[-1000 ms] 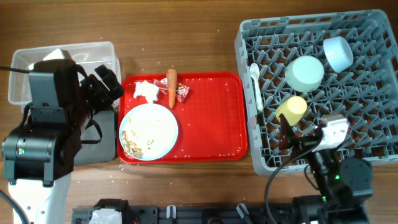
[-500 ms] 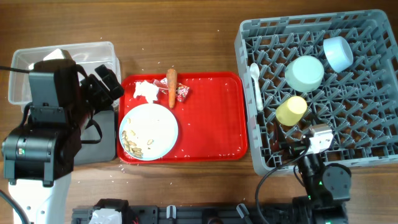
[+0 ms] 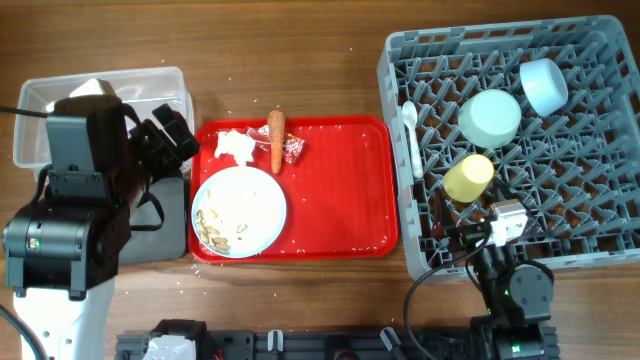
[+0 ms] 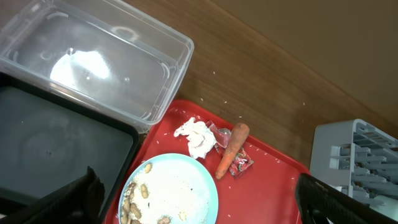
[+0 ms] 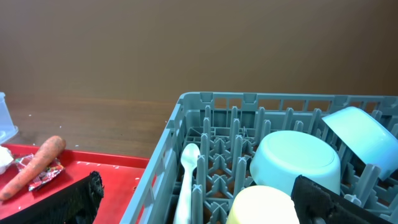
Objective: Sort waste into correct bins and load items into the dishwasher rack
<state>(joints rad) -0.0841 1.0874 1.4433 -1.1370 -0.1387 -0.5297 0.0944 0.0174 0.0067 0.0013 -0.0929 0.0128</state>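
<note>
The pale blue plate with crumbly scraps lies on the red tray. Behind it are the white tissue, the carrot and the red-and-white wrapper. The grey rack holds two bowls, the yellow cup and the white spoon. My left gripper is open and empty, above the bins' right edge. My right gripper is open and empty, at the rack's front left, just short of the cup.
The clear tub stands at the far left. The black tray lies in front of it, mostly under my left arm. The red tray sits between the bins and the rack.
My right arm has come down a little, close to the yellow cup, which stays in the rack. The left arm has not moved.
</note>
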